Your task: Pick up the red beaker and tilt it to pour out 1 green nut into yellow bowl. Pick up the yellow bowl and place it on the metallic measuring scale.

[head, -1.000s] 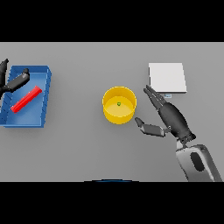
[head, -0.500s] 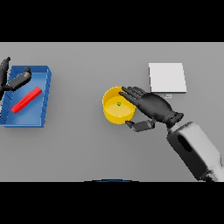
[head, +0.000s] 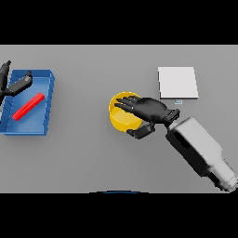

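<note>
We look down on a grey surface (head: 93,162) that fills the view between black bands at top and bottom. On it, the largest thing is a blue tray (head: 45,109) at our far left, with a red beaker (head: 28,106) lying on its side inside it, slanted from lower left to upper right. Well apart from the tray, toward the upper right, sits the metallic measuring scale (head: 178,82), a pale square plate with a small tab at its near edge.

Between those two, right of centre, stands the yellow bowl (head: 122,118), upright on the surface. We cannot see into most of it, since our right hand (head: 151,110) lies across its top. That hand reaches in from the lower right on its white and grey arm; its fingers (head: 124,106) stretch over the bowl's opening nearly to its left rim while the thumb (head: 139,133) curls in just below the bowl's near side, so the hand is closing round the bowl's rim.

Our left hand (head: 14,86) shows at the far left edge, over the tray's upper corner, its fingers spread loosely and holding nothing.
</note>
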